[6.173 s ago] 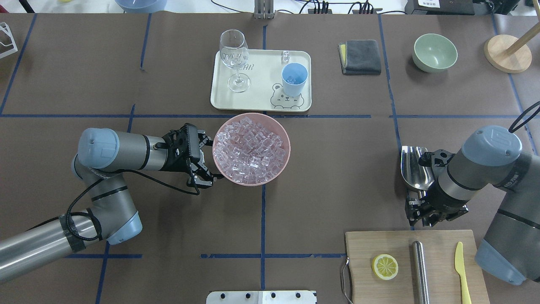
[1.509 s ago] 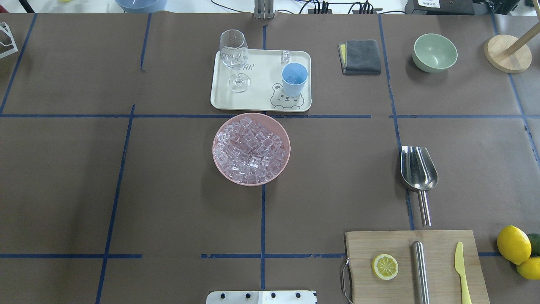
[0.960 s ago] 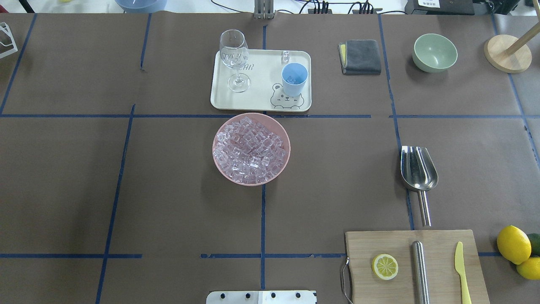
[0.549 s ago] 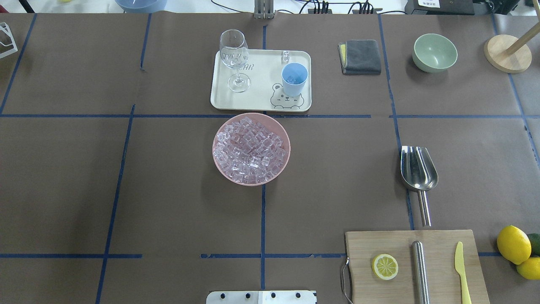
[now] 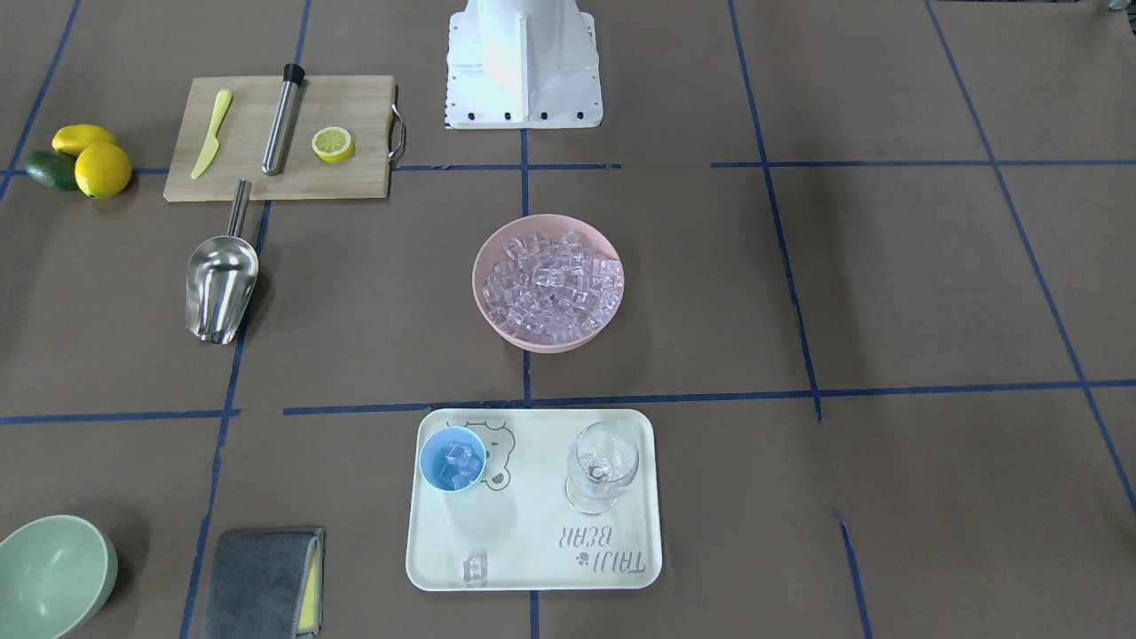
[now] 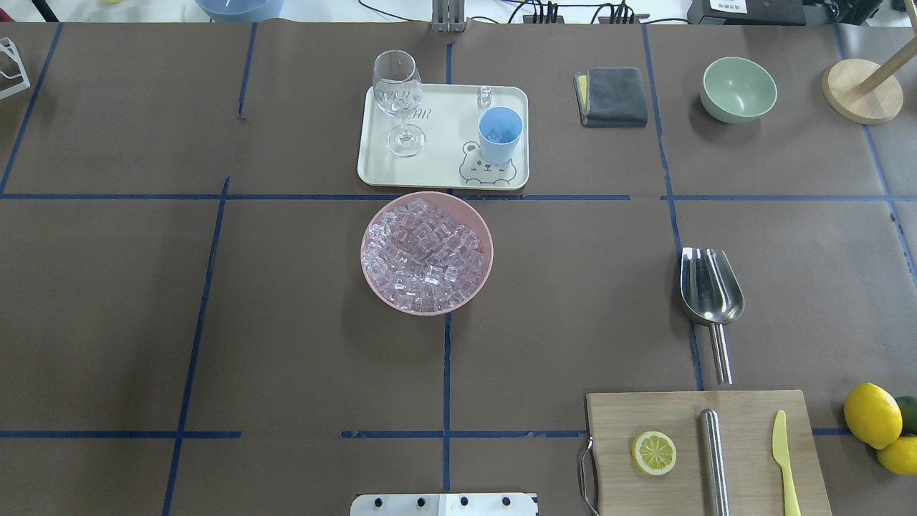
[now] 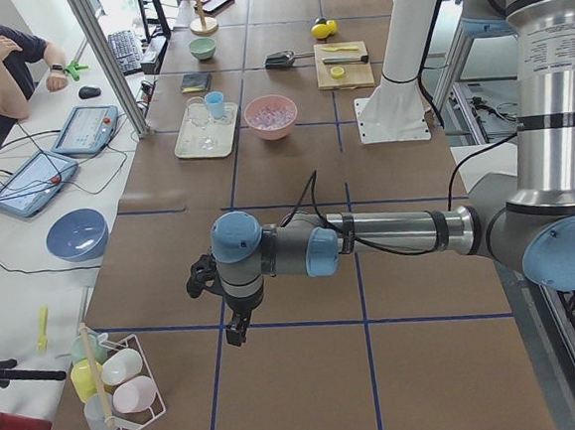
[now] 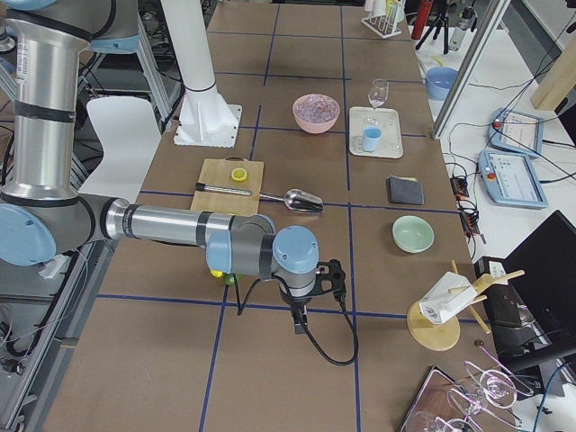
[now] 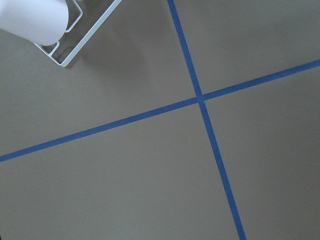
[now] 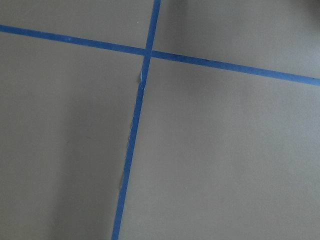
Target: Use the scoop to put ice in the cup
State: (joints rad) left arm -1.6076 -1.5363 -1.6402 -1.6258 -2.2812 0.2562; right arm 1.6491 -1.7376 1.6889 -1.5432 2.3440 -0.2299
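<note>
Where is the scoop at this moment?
In the overhead view the scoop lies on the right side of the table, just beyond the wooden cutting board, with its handle pointing toward the board.

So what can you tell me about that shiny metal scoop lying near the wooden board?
The scoop looks like polished stainless steel, with a rounded trough-shaped bowl and a thin straight handle. It lies open side up and empty on the brown table, over a blue tape line. The handle points at the cutting board and ends about at its edge; whether they touch is unclear. Nothing holds it.
</note>
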